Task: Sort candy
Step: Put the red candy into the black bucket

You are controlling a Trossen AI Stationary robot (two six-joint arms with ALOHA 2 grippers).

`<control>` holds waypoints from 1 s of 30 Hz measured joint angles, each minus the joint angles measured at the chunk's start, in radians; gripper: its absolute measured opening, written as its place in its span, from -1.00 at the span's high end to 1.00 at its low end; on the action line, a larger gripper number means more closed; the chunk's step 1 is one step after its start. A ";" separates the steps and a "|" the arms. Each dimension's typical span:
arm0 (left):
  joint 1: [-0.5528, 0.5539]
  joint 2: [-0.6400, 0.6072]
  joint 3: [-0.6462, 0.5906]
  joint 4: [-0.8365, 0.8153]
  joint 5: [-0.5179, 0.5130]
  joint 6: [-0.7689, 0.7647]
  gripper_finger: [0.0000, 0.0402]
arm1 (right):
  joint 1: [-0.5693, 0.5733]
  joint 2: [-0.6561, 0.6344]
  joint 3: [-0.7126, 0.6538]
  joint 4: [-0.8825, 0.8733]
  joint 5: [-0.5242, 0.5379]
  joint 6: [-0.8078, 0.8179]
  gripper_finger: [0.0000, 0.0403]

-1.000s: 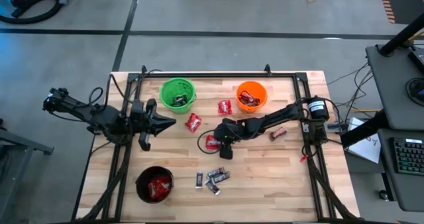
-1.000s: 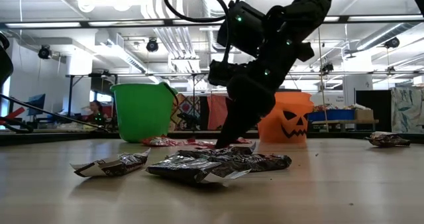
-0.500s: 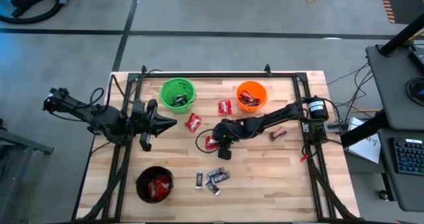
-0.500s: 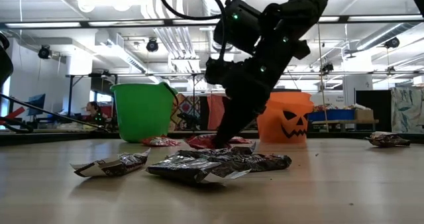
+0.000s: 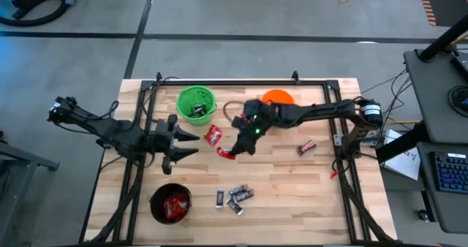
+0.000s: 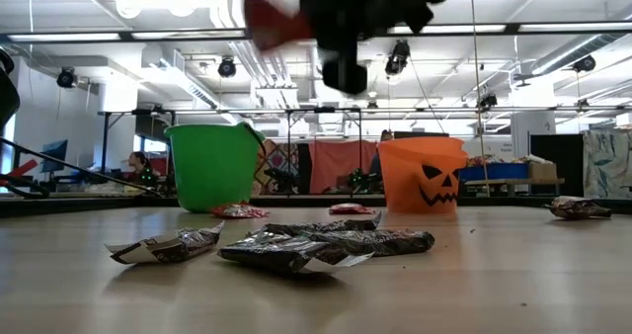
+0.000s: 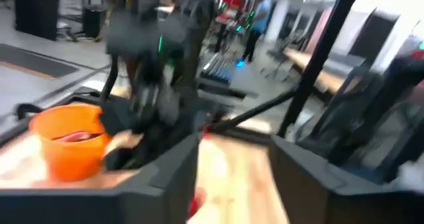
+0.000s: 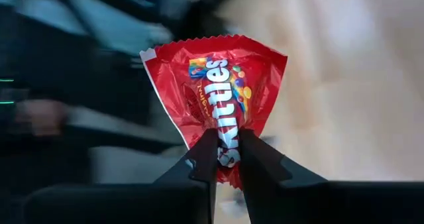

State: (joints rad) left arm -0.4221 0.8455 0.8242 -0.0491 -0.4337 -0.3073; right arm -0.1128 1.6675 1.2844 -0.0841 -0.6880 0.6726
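R gripper now lifted off table, pinching red packet; L gripper just opened, prob empty. Next: handover to L.

orange bucket partly hidden

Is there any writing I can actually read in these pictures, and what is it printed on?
"Skittles": on the red packet pinched in the right gripper.
Wrappers of the dark bars on the table: print too blurred to read.
Orange bucket: a pumpkin face only, no words.
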 joint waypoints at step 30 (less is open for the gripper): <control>-0.002 0.213 0.000 0.068 -0.159 0.303 0.35 | -0.019 0.052 0.216 0.017 -0.175 0.200 0.76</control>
State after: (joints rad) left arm -0.4244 1.0580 0.8242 0.0191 -0.5930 -0.0038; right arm -0.1317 1.7195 1.5005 -0.0669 -0.8632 0.8727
